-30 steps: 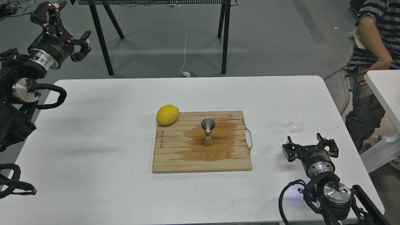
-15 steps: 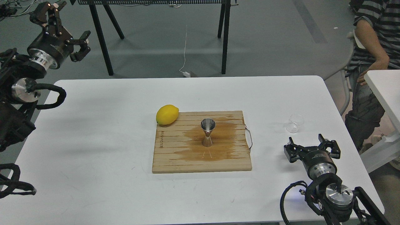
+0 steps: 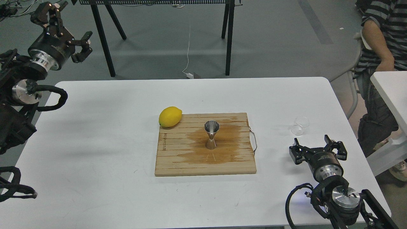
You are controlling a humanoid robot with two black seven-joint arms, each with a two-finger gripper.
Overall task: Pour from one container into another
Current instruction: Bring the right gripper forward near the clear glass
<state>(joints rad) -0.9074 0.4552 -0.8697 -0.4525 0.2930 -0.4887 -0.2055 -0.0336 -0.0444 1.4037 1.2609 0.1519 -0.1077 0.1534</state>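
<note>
The small clear cup [image 3: 300, 125] stands on the white table [image 3: 95, 133] at the right, apart from everything. A shiny steel hourglass jigger [image 3: 211, 135] stands upright in the middle of the wooden cutting board [image 3: 178, 159], on a wet brown stain. My right gripper [image 3: 318, 145] hovers open just below and right of the cup, empty, fingers pointing toward it. Raised beyond the table's far left corner, my left gripper [image 3: 65, 24] is open and empty.
A yellow lemon [image 3: 170, 116] rests at the board's far left corner. A metal handle [image 3: 253, 142] sticks out of the board's right side. A person [image 3: 381, 63] sits off the right edge beside another white table [image 3: 391, 92]. Black stand legs rise behind.
My right gripper has barely moved. The person at the right has shifted, arm now lower. Cup, jigger and left gripper have not moved.
</note>
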